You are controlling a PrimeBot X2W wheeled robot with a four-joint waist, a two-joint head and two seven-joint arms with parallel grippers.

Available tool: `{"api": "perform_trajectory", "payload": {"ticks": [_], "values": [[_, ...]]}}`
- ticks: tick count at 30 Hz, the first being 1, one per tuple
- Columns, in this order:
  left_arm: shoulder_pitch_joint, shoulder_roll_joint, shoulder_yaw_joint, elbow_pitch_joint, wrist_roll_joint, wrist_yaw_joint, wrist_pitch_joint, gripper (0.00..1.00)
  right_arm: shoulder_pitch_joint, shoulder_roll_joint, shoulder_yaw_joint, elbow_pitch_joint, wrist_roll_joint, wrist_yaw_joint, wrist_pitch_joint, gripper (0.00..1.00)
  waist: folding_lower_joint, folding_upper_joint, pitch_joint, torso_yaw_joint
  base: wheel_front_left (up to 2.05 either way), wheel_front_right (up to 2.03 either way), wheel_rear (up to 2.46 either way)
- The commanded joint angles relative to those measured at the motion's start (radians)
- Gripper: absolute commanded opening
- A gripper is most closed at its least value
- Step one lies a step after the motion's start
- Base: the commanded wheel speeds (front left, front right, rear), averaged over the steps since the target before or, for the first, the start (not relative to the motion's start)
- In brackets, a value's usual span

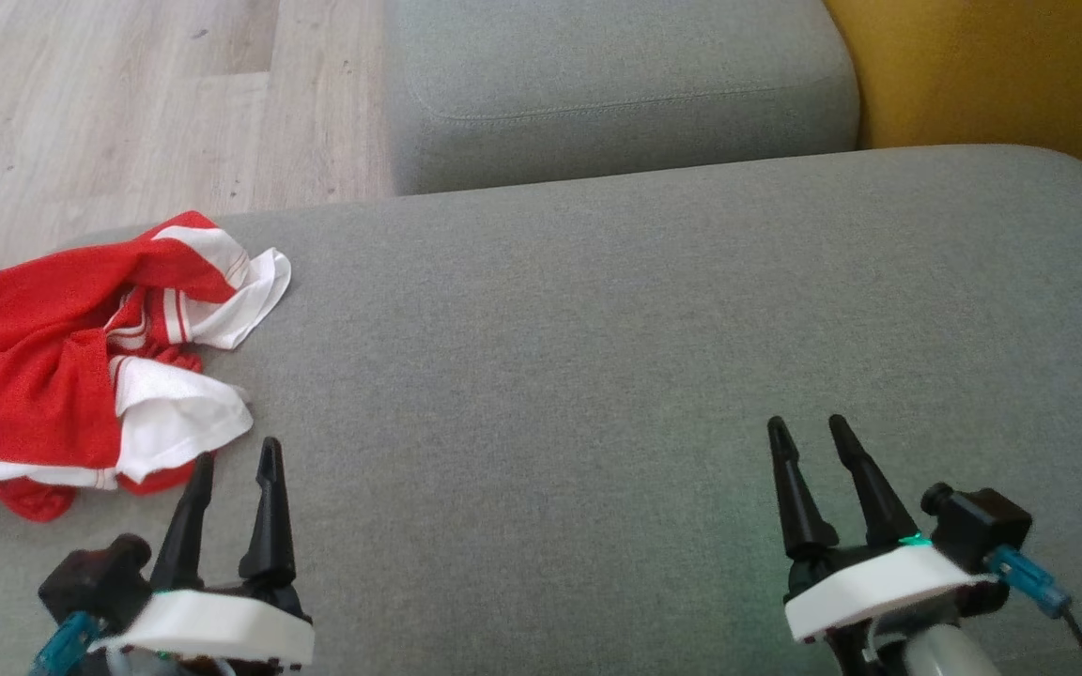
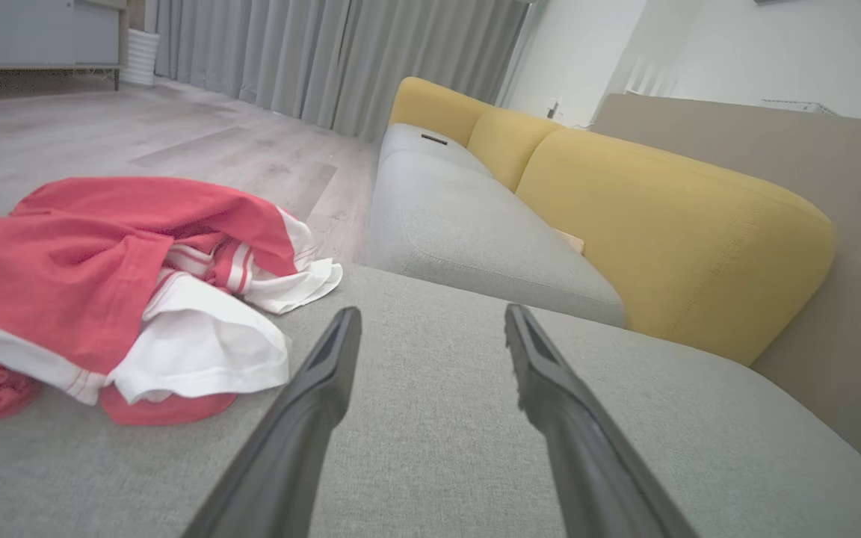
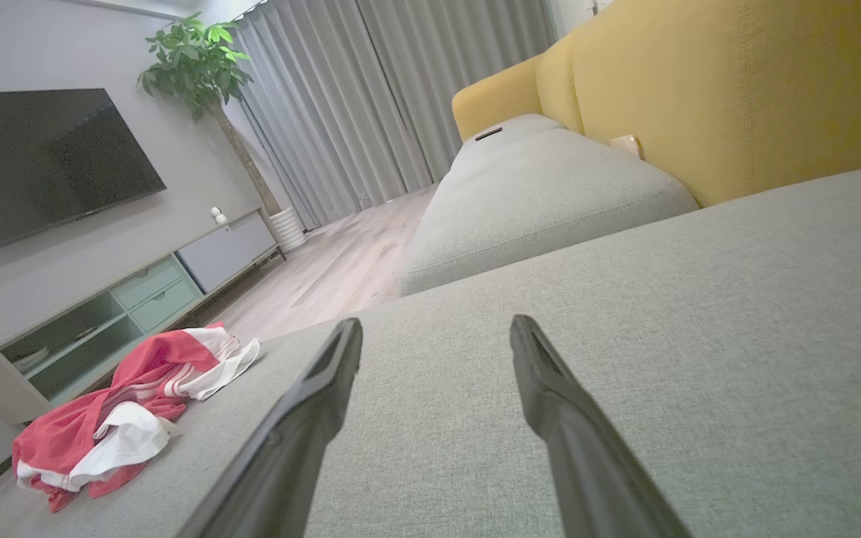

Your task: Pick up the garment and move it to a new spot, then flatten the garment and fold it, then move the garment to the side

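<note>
Garment (image 1: pixel 81 357) lies crumpled at the left edge of the grey cushion (image 1: pixel 597 329), not yet picked up. Left gripper (image 1: pixel 237 453) hovers just beside it, fingers spread, empty. Right gripper (image 1: pixel 806 424) is well apart from it, also spread and empty. Judged step: pickup. The left gripper must advance into the cloth and close.

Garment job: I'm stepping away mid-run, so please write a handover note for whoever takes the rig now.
Left gripper: open, empty, close beside the crumpled red-and-white garment at the left end of the grey cushion.
Right gripper: open, empty, over bare cushion, well away from the garment.
Done: nothing yet; garment not gripped.
Left: pick up, move, flatten, fold, set aside.
</note>
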Motion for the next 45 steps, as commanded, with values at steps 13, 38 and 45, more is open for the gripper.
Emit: {"api": "perform_trajectory", "payload": {"ticks": [13, 38, 45], "values": [[-0.027, 0.015, 0.033, -0.065, 0.183, 0.003, -0.051, 1.00, -0.038, -0.006, 0.058, -0.052, -0.184, 0.007, -0.053, 1.00, 0.0000, 0.0000, -0.009, -0.001, 0.00, 0.00, 0.00], [-0.015, 0.016, 0.054, 0.003, 0.291, -0.064, -0.091, 1.00, -0.033, -0.006, 0.064, -0.047, -0.351, 0.008, -0.094, 1.00, 0.0000, 0.0000, -0.013, 0.002, 0.00, 0.00, 0.00], [-0.017, 0.016, 0.056, 0.010, 0.285, -0.067, -0.091, 1.00, -0.030, -0.006, 0.059, -0.042, -0.353, 0.008, -0.094, 1.00, 0.0000, 0.0000, -0.013, 0.004, 0.00, 0.00, 0.00]]}}
